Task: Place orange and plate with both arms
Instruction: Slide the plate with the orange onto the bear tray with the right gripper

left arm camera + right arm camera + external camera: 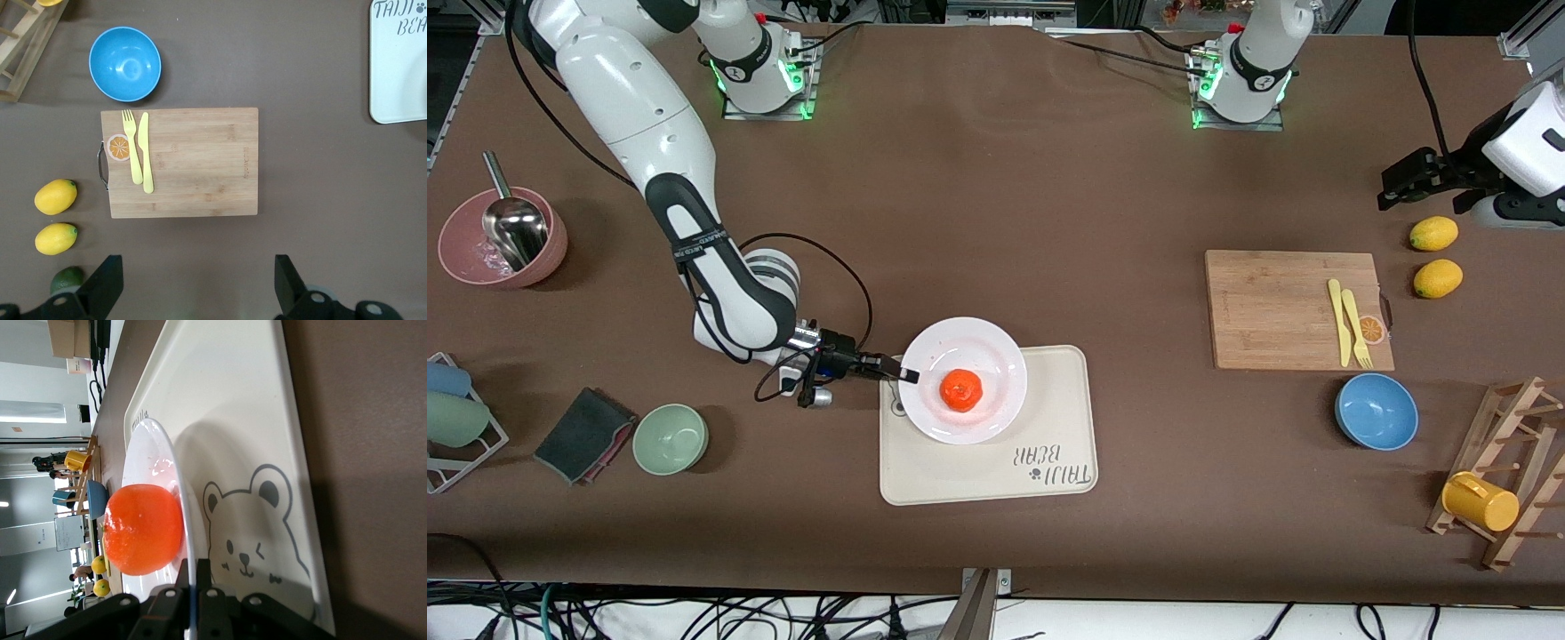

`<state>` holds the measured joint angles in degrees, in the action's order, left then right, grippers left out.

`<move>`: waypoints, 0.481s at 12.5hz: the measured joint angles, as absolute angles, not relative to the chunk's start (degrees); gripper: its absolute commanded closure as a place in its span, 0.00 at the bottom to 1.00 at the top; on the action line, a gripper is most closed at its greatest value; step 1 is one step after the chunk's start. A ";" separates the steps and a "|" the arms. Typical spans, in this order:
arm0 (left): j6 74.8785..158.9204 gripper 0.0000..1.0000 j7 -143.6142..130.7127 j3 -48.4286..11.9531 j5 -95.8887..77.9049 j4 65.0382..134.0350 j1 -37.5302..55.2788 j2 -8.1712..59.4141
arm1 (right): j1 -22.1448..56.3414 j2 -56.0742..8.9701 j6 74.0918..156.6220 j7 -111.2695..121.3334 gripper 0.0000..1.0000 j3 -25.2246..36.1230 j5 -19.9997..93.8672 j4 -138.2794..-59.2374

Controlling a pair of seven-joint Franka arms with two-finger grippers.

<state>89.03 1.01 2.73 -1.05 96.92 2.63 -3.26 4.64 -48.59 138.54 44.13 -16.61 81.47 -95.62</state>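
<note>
Right gripper [898,370]: clamped on the plate [996,356] rim at nine o'clock.
Orange [961,389]: mid-plate, over the bear tray [1049,418].
Left gripper [199,293]: jaws apart, waiting above the table near the cutting board [193,167].
Risk: tilting the plate may roll the orange off.

One orange [961,389], one plate [996,356], one tray [996,471], two lemons [1433,234], three bowls [1376,412], one cutting board [1272,311], one yellow cup [1480,502]
</note>
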 measured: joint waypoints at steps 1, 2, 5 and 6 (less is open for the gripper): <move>89.05 0.00 1.01 2.78 -1.05 96.05 2.62 -2.78 | 4.64 -48.61 138.54 44.13 0.88 -16.57 81.45 -95.62; 89.05 0.00 1.01 2.85 -1.05 95.16 2.57 -2.13 | 4.65 -48.63 138.54 44.13 0.79 -16.55 81.44 -95.61; 89.05 0.00 1.01 2.86 -1.05 93.92 2.50 -0.80 | 4.63 -48.87 138.54 44.13 0.58 -16.27 81.43 -95.60; 89.05 0.00 1.01 2.86 -1.05 93.84 2.50 -0.70 | 4.63 -48.95 138.54 44.13 0.16 -16.15 81.43 -95.57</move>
